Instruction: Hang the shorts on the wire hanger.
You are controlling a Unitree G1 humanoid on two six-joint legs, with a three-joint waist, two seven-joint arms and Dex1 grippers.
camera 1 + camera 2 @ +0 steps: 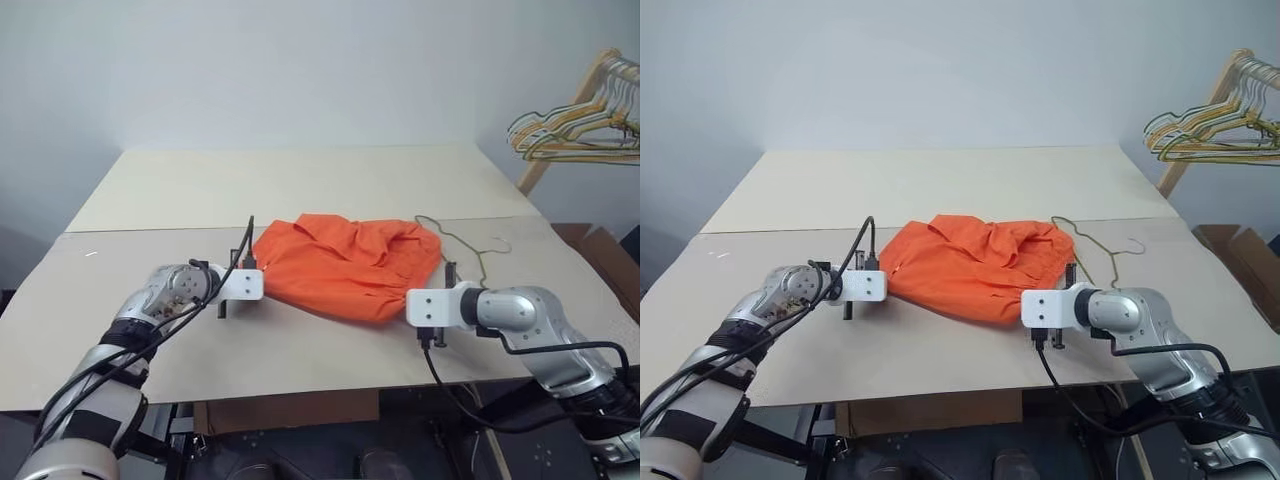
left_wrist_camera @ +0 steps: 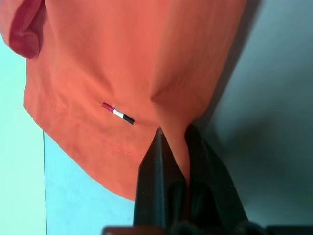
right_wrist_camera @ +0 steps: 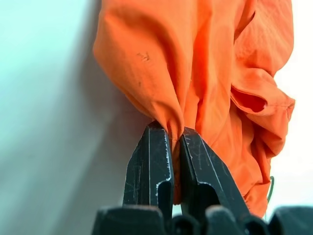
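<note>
The bright orange shorts (image 1: 345, 262) lie bunched in the middle of the cardboard-covered table (image 1: 300, 190). My left gripper (image 2: 174, 134) is shut on a fold of the shorts at their left edge, near a small red, white and black tag (image 2: 118, 113). My right gripper (image 3: 175, 129) is shut on a pinch of the shorts at their right front edge. The thin greenish wire hanger (image 1: 470, 240) rests on the table just right of and partly under the shorts, its hook (image 1: 497, 243) pointing right.
A wooden rack (image 1: 570, 115) at the far right carries a bunch of gold and yellowish wire hangers (image 1: 580, 130). A cardboard box (image 1: 605, 255) stands beside the table's right edge. The table's back half (image 1: 300, 175) is bare.
</note>
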